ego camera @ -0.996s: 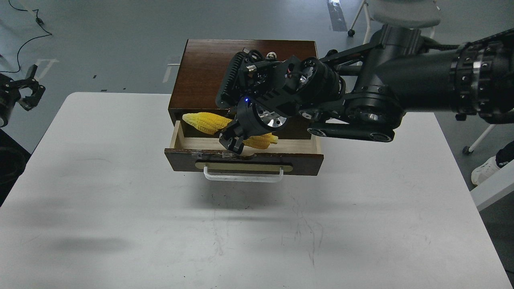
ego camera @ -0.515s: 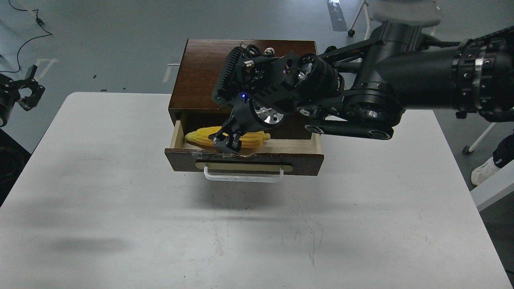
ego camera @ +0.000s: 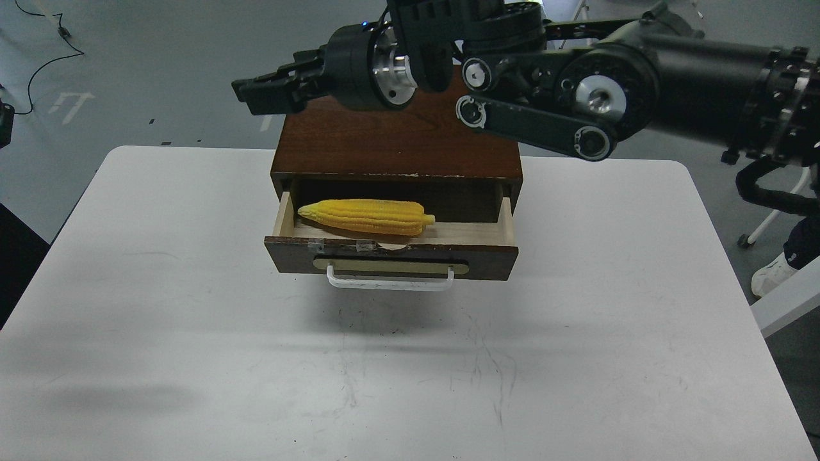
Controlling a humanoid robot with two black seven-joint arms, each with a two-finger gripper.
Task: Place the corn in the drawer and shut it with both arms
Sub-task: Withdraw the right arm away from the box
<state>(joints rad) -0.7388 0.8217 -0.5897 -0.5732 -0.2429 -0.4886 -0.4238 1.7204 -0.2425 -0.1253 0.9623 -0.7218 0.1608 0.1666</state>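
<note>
Bright, even overhead light; soft shadows on the white table [ego camera: 192, 288]; sharp focus.

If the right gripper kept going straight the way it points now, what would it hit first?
The right gripper points toward the picture's left, raised above the cabinet. That line runs out over grey floor; nothing shows in its way, though depth is unclear. The corn in the open drawer is well off it.
</note>
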